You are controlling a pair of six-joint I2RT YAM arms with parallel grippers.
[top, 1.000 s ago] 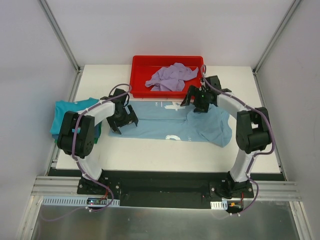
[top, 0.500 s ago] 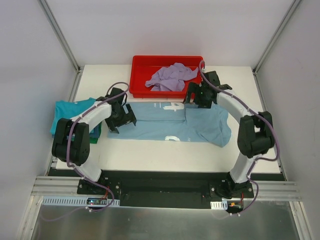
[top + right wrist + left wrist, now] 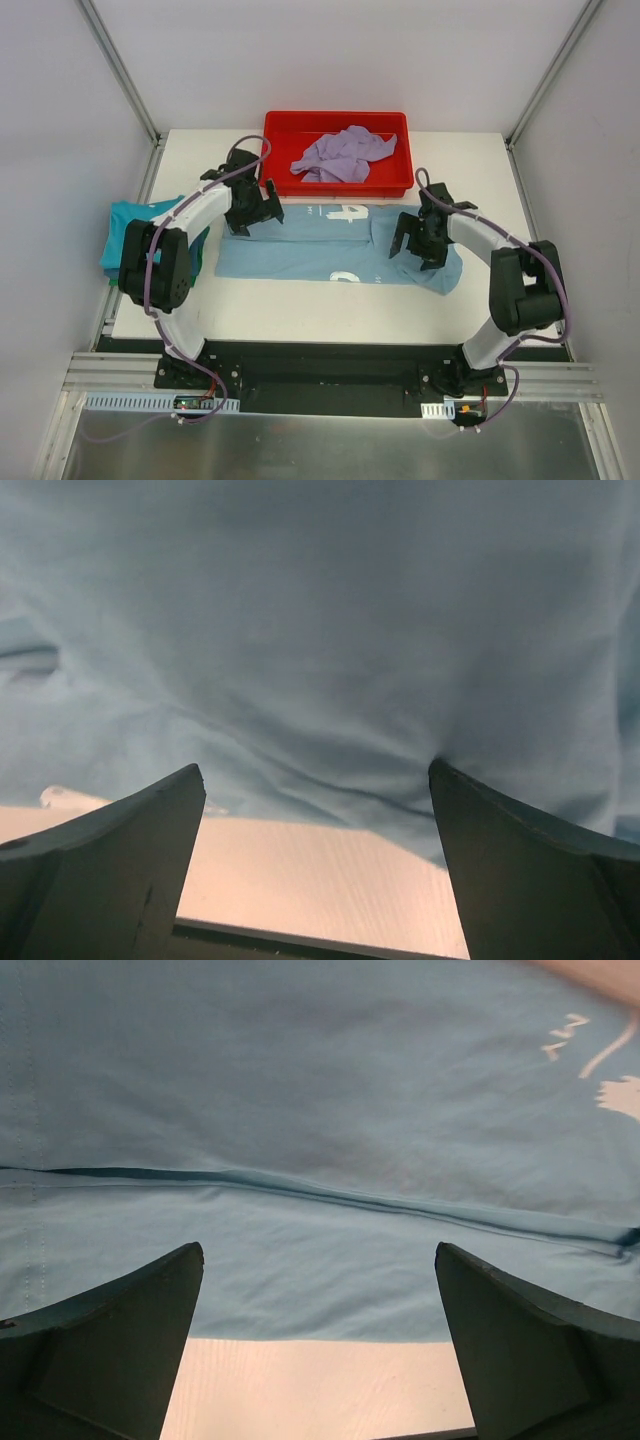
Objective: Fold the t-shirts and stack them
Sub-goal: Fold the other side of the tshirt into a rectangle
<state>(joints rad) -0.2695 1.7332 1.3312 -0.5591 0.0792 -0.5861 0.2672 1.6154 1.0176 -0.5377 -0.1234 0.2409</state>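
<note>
A light blue t-shirt (image 3: 330, 250) with white lettering lies spread flat across the middle of the table. My left gripper (image 3: 254, 217) is open and empty over its far left corner. The left wrist view shows a fold line in the blue cloth (image 3: 320, 1110) ahead of the open gripper (image 3: 320, 1265). My right gripper (image 3: 413, 249) is open and low over the shirt's right part. In the right wrist view (image 3: 318, 775) one fingertip (image 3: 450, 780) touches the rumpled cloth (image 3: 330, 630). A lavender t-shirt (image 3: 343, 153) lies crumpled in the red tray. A folded teal t-shirt (image 3: 130, 228) lies at the left on a dark green one (image 3: 196, 263).
The red plastic tray (image 3: 278, 165) stands at the back centre, just beyond the blue shirt. The teal stack is near the table's left edge. Bare white table (image 3: 330, 310) shows between the shirt and the near edge. Frame posts stand at the back corners.
My left gripper has moved from the shirt's left edge toward its far left corner. My right gripper has moved from beside the tray toward me, over the shirt's right part.
</note>
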